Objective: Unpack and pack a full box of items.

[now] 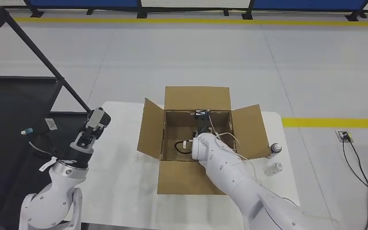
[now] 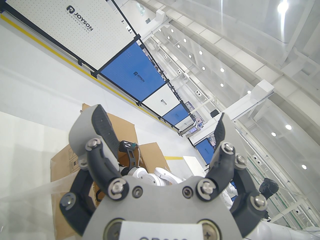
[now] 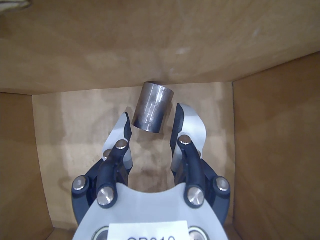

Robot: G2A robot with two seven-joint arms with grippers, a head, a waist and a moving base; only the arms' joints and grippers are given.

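- While the right tool (image 3: 152,112) stands released astride it, the steel cylinder (image 3: 152,107) rests on the box (image 3: 275,126) floor by a wall.
- It looks heavy, rigid and slick; grip its curved sides.
- Left tool (image 2: 160,112): released.

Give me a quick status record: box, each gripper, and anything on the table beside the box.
box: cardboard box, flaps open, on the table
right gripper: open, inside the box, fingers either side of a metal cylinder
left gripper: open, empty, raised away from the box
beside box: dark-capped bottle and clear bottle, on the table
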